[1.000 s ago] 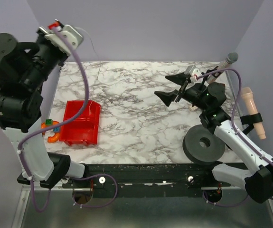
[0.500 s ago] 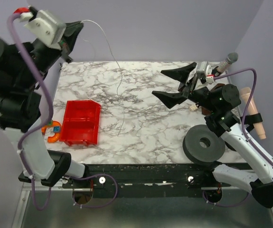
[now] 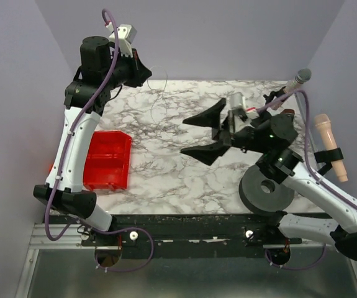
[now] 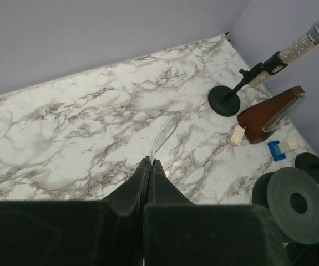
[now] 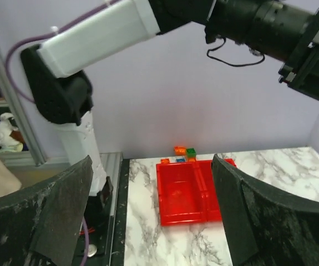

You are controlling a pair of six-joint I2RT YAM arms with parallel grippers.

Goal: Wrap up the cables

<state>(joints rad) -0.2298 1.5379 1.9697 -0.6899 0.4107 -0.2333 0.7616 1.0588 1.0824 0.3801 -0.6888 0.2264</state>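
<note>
A thin white cable (image 3: 156,99) hangs from my left gripper (image 3: 144,73), which is raised over the back of the marble table. In the left wrist view the left gripper (image 4: 150,162) is shut on the cable (image 4: 163,134), which trails down from the fingertips to the tabletop. My right gripper (image 3: 201,133) is open wide and empty over the middle of the table, right of the cable. In the right wrist view the right gripper (image 5: 152,166) faces left towards the red tray (image 5: 190,191). The cable shows faintly at the right edge there.
A red tray (image 3: 107,161) sits at the left, with small coloured blocks (image 5: 184,151) beyond it. A microphone on a stand (image 3: 296,79), a brown metronome (image 4: 270,113), a black disc (image 3: 266,189) and a peach handheld mic (image 3: 330,146) stand at the right.
My left arm swung from the far left to above the table's back, carrying the cable with it. My right gripper moved left towards the table's middle and stayed open.
</note>
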